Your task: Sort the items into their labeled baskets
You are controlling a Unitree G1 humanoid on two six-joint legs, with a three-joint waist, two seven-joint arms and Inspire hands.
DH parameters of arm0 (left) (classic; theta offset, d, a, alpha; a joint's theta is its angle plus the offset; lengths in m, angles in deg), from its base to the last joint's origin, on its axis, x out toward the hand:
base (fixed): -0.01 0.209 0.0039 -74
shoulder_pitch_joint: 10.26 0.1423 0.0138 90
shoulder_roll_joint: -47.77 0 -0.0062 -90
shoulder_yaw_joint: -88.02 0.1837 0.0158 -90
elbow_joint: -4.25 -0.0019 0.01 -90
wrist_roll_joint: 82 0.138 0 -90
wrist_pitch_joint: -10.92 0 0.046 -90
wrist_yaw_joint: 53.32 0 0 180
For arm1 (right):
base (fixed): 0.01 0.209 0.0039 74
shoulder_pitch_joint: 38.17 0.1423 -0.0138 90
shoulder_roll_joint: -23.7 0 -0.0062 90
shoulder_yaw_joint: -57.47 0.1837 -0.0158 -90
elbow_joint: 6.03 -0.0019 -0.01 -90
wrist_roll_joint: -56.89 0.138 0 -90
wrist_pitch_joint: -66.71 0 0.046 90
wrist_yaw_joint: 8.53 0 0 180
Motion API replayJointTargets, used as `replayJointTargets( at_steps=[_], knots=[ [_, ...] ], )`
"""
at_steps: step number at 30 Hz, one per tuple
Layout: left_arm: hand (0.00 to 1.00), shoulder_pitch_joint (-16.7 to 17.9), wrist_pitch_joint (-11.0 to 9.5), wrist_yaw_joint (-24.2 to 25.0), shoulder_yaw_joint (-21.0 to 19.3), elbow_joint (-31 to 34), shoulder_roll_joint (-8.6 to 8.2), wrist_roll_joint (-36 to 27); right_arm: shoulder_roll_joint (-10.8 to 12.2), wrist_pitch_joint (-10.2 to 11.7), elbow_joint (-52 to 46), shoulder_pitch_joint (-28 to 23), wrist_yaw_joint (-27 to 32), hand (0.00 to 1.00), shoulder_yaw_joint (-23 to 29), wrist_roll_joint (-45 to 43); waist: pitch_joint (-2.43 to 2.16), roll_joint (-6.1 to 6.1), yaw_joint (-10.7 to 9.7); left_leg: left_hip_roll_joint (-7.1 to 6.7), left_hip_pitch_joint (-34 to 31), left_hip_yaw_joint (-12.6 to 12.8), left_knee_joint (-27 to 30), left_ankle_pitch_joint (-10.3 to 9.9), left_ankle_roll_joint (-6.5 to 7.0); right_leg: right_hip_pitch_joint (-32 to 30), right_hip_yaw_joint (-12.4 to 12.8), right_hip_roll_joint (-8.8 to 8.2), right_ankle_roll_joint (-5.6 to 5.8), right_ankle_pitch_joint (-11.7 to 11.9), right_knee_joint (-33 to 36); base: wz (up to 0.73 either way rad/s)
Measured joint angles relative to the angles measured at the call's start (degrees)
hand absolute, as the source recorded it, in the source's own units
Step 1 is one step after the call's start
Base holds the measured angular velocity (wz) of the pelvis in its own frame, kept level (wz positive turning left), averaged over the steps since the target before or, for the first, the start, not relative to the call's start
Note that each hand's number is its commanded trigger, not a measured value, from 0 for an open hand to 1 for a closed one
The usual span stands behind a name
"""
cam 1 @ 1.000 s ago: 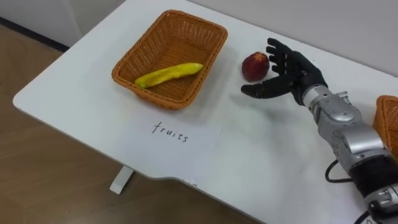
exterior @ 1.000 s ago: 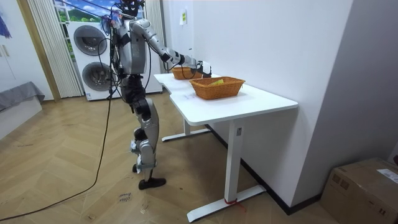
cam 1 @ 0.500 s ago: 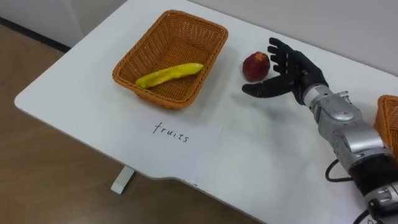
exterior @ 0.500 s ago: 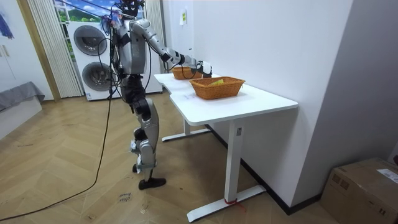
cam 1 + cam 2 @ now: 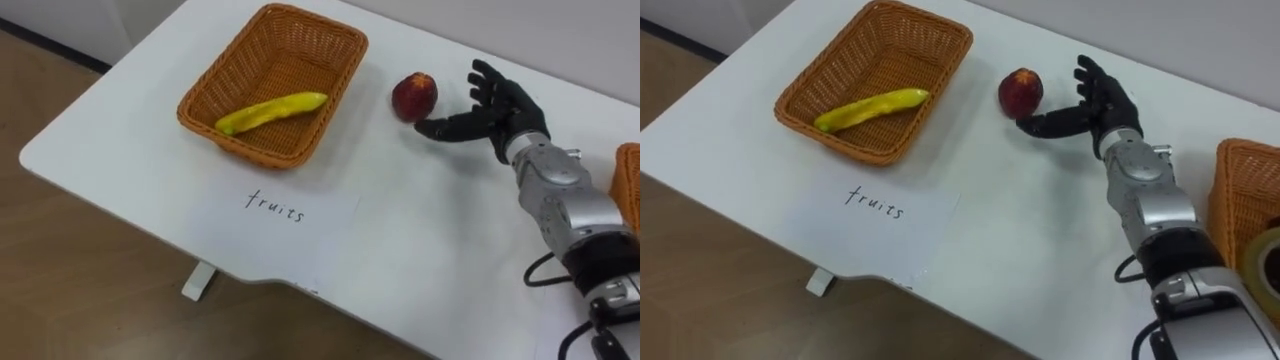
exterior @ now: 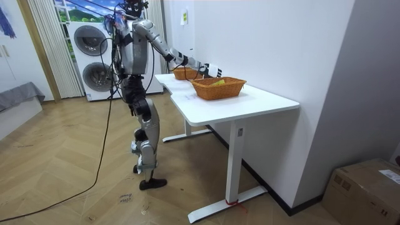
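A red apple point(image 5: 413, 96) point(image 5: 1020, 92) rests on the white table point(image 5: 420, 250), just right of the fruit basket point(image 5: 272, 82). That wicker basket point(image 5: 872, 80) holds a yellow banana point(image 5: 270, 112) point(image 5: 871, 109). My right hand point(image 5: 497, 108) point(image 5: 1095, 105) is open beside the apple's right side, thumb stretched toward it and close to it, fingers spread behind. It holds nothing. A paper label point(image 5: 283, 209) lies in front of the basket.
A second wicker basket point(image 5: 1244, 215) sits at the right edge, with a tape roll point(image 5: 1272, 262) in it. In the room view I stand at the white table's point(image 6: 219, 103) far end, right arm reaching over the baskets point(image 6: 217, 87); washing machines point(image 6: 90, 59) stand behind.
My right hand has moved a little right and back, so it sits beside the apple with the thumb pointing at it. The camera shifted slightly; the apple and the basket stayed put.
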Motion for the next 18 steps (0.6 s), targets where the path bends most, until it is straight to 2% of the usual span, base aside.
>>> replayJointTargets(
  at_steps=[4,6,9,18],
  knots=[
    [0.0,-0.43,0.0,-0.07,0.04,0.05,-0.2,-0.49,0.56,0.19,0.06,0.37,0.95,0.0,0.0,1.66,-0.15,0.8,-0.09,-0.13,-0.77,-0.05,0.03,0.07,0.09,-0.66,-0.18,-0.17,-0.07,0.04,0.08,0.0],
    [0.0,-0.46,-0.02,-0.11,0.05,0.11,-0.39,-0.42,1.08,0.24,0.43,0.38,1.21,0.0,0.0,2.8,-0.3,1.56,-0.08,-0.25,-0.82,0.0,-0.06,0.12,0.18,-0.64,-0.17,-0.3,-0.06,0.05,0.09,0.0],
    [0.0,-0.49,-0.42,-0.26,0.04,0.15,-0.47,-0.42,1.28,0.82,1.61,0.38,1.17,0.0,0.0,3.41,-0.29,2.06,-0.04,-0.36,-0.84,0.01,-0.09,0.19,0.3,-0.65,-0.19,-0.44,-0.05,0.05,0.1,0.0],
    [0.0,-0.56,-0.94,-1.02,1.14,0.74,-0.54,-0.38,1.29,2.15,2.82,0.44,0.48,0.0,-0.07,3.97,-0.3,2.15,0.11,-0.46,-1.21,0.11,0.0,0.43,0.38,-1.37,-0.21,-0.67,-0.04,0.05,0.98,0.0]
  ],
)
